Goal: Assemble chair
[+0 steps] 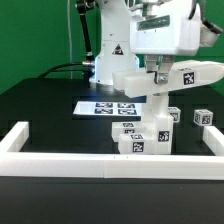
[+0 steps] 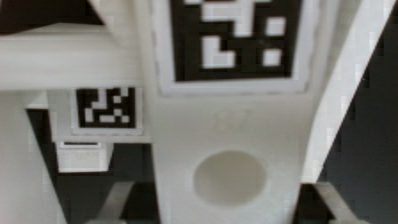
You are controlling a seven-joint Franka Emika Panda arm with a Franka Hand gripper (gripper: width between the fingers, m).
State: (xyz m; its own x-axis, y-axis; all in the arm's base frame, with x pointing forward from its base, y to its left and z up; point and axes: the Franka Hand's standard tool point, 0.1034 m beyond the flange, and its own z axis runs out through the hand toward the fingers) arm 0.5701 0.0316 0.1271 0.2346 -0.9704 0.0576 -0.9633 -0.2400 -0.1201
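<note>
My gripper hangs over the middle of the table, shut on a long white chair part with a square tag. In the wrist view that part fills the picture, showing a tag and an oval recess, and the gripper clamps it with a finger on each side. Directly below stands a cluster of joined white tagged chair parts. Whether the held part touches the cluster I cannot tell. A small loose tagged block lies toward the exterior view's right.
The marker board lies flat behind the cluster. A low white border rail runs along the front and up both sides of the black table. The arm's base stands at the back.
</note>
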